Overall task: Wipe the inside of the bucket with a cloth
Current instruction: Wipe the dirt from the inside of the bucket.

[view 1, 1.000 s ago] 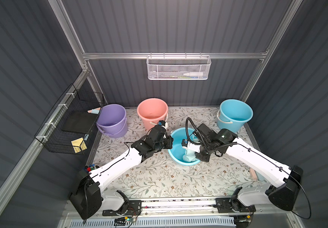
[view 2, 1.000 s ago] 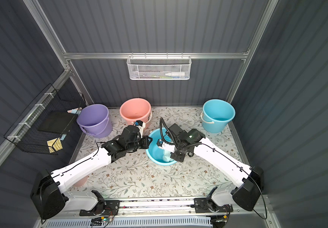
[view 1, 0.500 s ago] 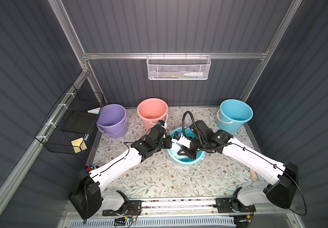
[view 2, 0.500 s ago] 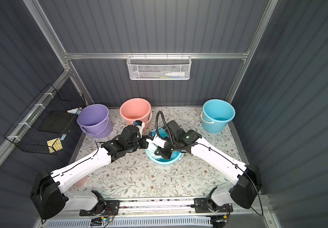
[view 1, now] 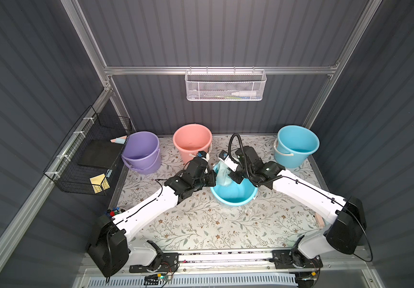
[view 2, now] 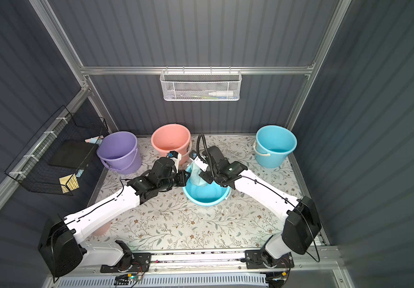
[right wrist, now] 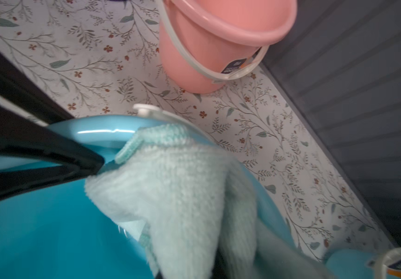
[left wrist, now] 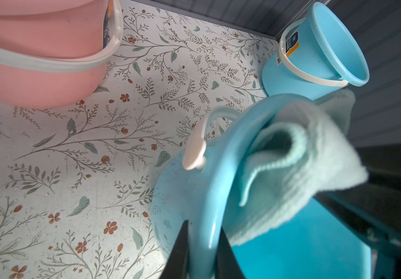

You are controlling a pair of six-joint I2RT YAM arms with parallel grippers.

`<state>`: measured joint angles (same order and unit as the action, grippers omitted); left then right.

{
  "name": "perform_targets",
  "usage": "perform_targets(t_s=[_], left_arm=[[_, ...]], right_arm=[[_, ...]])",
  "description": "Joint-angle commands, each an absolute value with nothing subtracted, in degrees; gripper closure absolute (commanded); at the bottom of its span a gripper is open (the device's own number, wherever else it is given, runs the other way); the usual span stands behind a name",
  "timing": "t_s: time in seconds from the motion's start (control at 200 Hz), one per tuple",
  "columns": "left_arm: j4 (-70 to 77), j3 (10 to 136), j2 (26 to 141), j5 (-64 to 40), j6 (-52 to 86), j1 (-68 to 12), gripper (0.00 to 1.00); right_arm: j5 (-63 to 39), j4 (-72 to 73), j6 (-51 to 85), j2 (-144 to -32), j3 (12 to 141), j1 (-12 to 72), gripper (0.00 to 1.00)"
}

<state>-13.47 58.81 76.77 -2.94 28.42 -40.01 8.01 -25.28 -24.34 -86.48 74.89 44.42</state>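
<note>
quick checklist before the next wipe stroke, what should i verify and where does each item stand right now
1. Left gripper clamped on the bucket rim: ok.
2. Right gripper shut on the cloth: ok.
3. Cloth inside the bucket mouth: ok, bunched at the far rim.
4. Cloth reaching the bucket bottom: not ok, the bottom lies bare.
5. Pink bucket apart from the bucket: ok.
6. Grippers clear of each other: cannot tell, they sit close together at the rim.
</note>
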Motion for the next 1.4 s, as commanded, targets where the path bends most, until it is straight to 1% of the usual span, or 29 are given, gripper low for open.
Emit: perform_targets(t_s=[0.0,0.235,0.43,0.6,0.735,0.9,0.96,0.98,1.046,1.161,1.396], left_arm=[[-11.3,60.0,75.7,-2.9,28.8,-39.9,1.0],[-11.4,60.3,76.0,-2.8,28.4,-39.9,1.0],[-11.3,60.5,76.3,-2.6,28.4,-39.9,1.0],[-11.3,60.8,76.7,-2.7,28.4,-39.9,1.0],[-11.0,60.7,76.8,-2.7,28.4,-39.9,1.0],[-10.9,60.5,76.8,-2.8,28.6,-39.9,1.0],[-10.9,60.6,76.8,-2.8,28.6,-39.9,1.0],[-10.9,60.6,76.8,-2.8,28.6,-39.9,1.0],[-10.9,60.7,76.7,-2.9,28.6,-39.9,1.0],[-10.9,60.6,76.5,-2.9,28.6,-39.9,1.0],[-10.9,59.9,75.7,-3.2,28.8,-39.9,1.0]], right_arm=[[16.8,-25.4,-27.6,-84.8,77.3,43.9,1.0],[23.1,-38.7,-31.5,-81.7,77.1,43.5,1.0],[21.7,-53.2,-33.8,-79.3,76.3,43.4,1.0],[14.1,-65.6,-33.9,-77.5,75.9,43.4,1.0],[4.3,-69.9,-32.8,-77.0,75.7,43.4,1.0],[-13.3,-68.2,-31.8,-77.1,75.5,43.5,1.0],[-17.4,-65.9,-31.4,-77.7,75.1,43.4,1.0],[-20.4,-65.0,-31.2,-78.0,75.0,43.5,1.0],[-24.4,-61.4,-30.5,-79.0,74.6,43.4,1.0],[-28.1,-53.5,-26.8,-81.1,74.1,43.5,1.0],[-28.2,-39.1,-18.2,-83.9,73.9,43.5,1.0]])
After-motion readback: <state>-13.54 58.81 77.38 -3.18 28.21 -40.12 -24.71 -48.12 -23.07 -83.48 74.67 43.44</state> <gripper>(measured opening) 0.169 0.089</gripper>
